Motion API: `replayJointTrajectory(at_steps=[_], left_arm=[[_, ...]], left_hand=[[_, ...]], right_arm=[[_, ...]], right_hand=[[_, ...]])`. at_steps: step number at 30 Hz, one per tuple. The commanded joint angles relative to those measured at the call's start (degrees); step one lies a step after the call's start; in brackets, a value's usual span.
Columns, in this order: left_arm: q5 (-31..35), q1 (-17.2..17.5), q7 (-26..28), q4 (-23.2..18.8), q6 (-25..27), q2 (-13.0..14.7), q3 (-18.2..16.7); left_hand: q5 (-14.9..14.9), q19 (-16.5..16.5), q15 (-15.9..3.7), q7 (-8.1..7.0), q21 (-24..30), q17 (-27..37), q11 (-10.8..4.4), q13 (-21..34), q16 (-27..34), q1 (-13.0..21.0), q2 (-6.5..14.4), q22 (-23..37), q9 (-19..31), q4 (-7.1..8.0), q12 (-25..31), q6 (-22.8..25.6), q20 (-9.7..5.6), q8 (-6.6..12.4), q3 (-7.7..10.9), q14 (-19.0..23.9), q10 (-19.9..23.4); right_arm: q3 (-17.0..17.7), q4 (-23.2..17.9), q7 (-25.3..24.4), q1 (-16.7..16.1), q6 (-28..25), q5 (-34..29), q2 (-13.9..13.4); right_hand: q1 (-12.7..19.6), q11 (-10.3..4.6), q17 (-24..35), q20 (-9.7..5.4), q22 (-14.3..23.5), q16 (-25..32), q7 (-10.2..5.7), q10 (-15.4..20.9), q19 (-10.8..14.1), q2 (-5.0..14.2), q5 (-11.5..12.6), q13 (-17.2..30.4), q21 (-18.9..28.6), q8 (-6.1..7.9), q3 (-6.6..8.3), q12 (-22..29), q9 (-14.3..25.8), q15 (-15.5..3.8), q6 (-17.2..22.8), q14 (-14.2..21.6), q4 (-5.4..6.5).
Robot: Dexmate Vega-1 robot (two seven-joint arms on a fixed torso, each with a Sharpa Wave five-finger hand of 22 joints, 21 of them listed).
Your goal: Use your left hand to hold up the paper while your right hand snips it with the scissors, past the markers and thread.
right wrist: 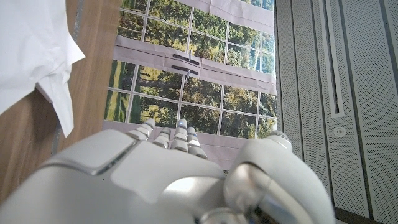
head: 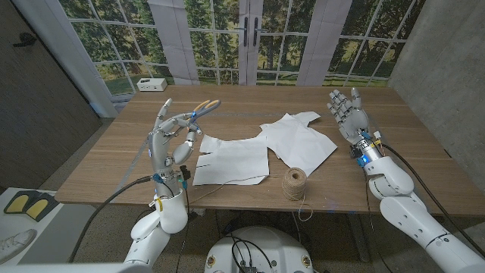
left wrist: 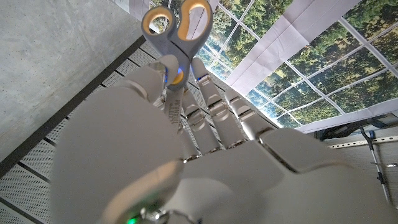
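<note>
Nearest the front edge of the wooden surface (head: pixel 98 163), a ball of thread (head: pixel 295 183) stood upright, a loose strand trailing off toward the edge. Just behind it, to the robot's left, a sheet of paper (head: pixel 231 161) lay flat with short cuts along its left side; a second, more crumpled paper piece (head: pixel 299 136) lay just beyond and to the right, its corner overlapping the first.

The left hand (head: pixel 170 140) was raised above the left part of the surface, its fingers (left wrist: pixel 214 102) closed around the scissors (head: pixel 204 108), whose grey and orange handles (left wrist: pixel 177 25) pointed up and away past the fingertips.

The right hand (head: pixel 347 112) stood raised over the right side, well apart from the papers, fingers spread wide and holding nothing.

At the far left corner sat a small white box (head: pixel 151 84).
</note>
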Motion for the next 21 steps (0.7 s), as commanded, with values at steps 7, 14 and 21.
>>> replayJointTrajectory(at_steps=[7, 14, 21], left_arm=[[-8.0, 0.0, 0.0, -2.6, 8.4, 11.3, 9.0], [-9.9, -0.8, -0.1, -3.9, 11.6, 15.0, 11.9], [-11.9, -1.4, -0.8, -6.1, 15.4, 19.2, 14.9]], left_hand=[[0.5, 0.7, -4.70, 0.12, 0.1, 0.1, -1.68, 6.5, 0.0, 0.8, 0.1, 0.1, 0.0, 0.09, 1.6, 1.0, -8.01, 0.26, -0.17, 0.6, 9.3], [0.5, 0.8, -4.72, 0.24, 0.1, 0.1, -1.60, 6.4, 0.1, 1.4, -0.1, 0.1, -1.6, -0.13, 1.4, 1.8, -7.98, -0.36, -0.43, 1.1, 9.6], [0.6, 0.9, -4.71, 0.21, 0.1, 0.0, -1.62, 6.4, 0.1, 1.5, -0.3, 0.1, -2.0, -0.04, 1.3, 2.0, -8.00, -0.56, -0.53, 1.3, 9.7]], right_arm=[[-0.3, -2.8, -0.6, -0.8, -0.6, -2.7, -2.6], [-0.3, -4.5, -0.8, -1.3, -1.4, -3.7, -4.2], [-0.1, -5.8, -0.6, -2.0, -1.6, -4.6, -5.6]], right_hand=[[0.2, 0.31, 0.1, 0.47, 0.2, 0.2, -0.07, 0.5, 0.0, 0.46, -0.3, 0.1, 0.1, 0.33, 0.22, 0.4, 0.2, 0.05, 0.1, 0.3, -0.05], [0.2, 0.46, 0.1, 0.52, 0.2, 0.2, -0.01, 0.6, 0.0, 0.48, -0.4, 0.1, 0.1, 0.32, 0.23, 0.4, 0.2, 0.13, 0.2, 0.3, -0.05], [0.2, 0.65, 0.1, 0.54, 0.2, 0.2, 0.06, 0.6, 0.0, 0.53, -0.4, 0.1, 0.1, 0.31, 0.26, 0.3, 0.2, 0.14, 0.3, 0.3, -0.05]])
